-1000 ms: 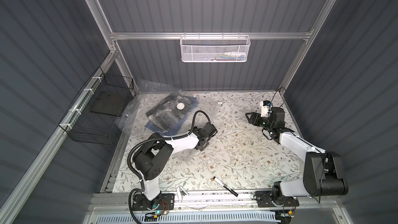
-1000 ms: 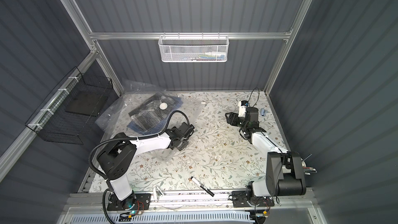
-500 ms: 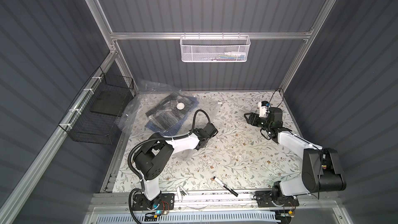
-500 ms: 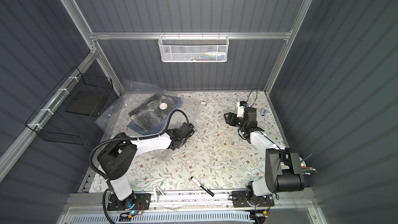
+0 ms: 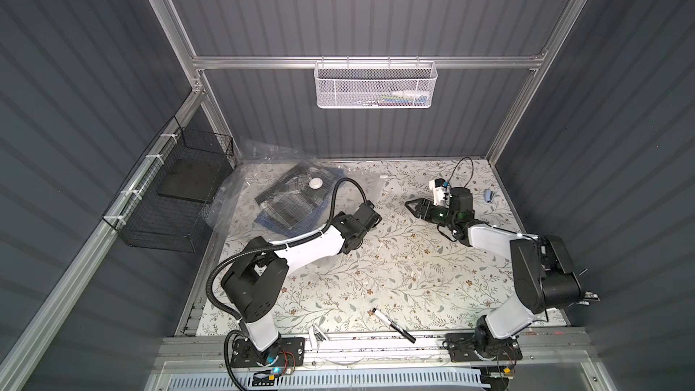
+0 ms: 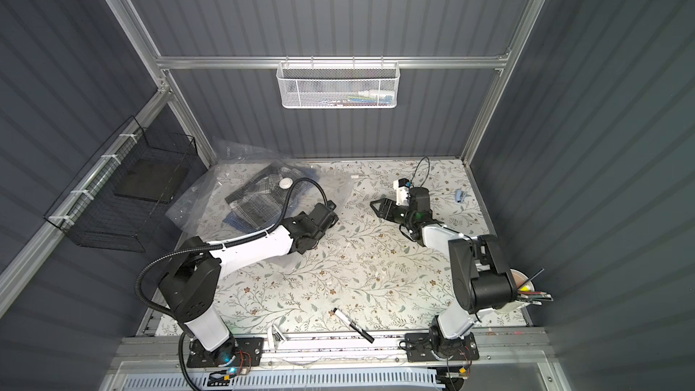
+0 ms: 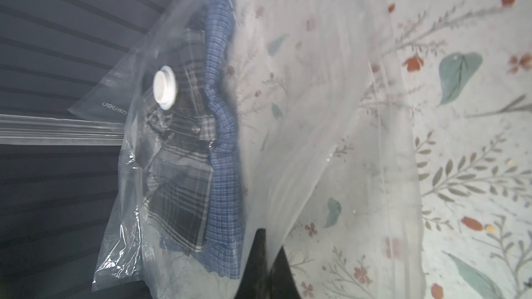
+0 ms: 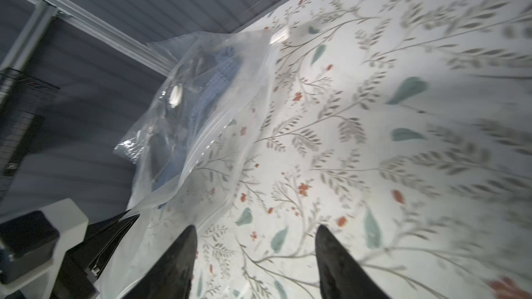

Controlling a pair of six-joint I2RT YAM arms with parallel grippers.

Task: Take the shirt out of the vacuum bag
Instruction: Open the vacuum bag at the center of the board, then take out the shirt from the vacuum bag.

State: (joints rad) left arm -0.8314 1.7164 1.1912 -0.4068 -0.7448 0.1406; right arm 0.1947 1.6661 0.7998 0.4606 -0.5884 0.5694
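Behind the vacuum bag (image 7: 302, 110) clamped by the left hand (image 7: 267, 251), clear plastic (image 7: 95, 102) reads "deli"; right hand (image 8: 255, 229) gapes.

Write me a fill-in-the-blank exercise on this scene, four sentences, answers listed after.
1. The left gripper is ___ on an edge of the vacuum bag.
2. The right gripper is ___ and holds nothing.
3. The bag's round valve cap is ___ in colour.
4. The plaid shirt lies ___ the bag.

Missing words: shut; open; white; inside
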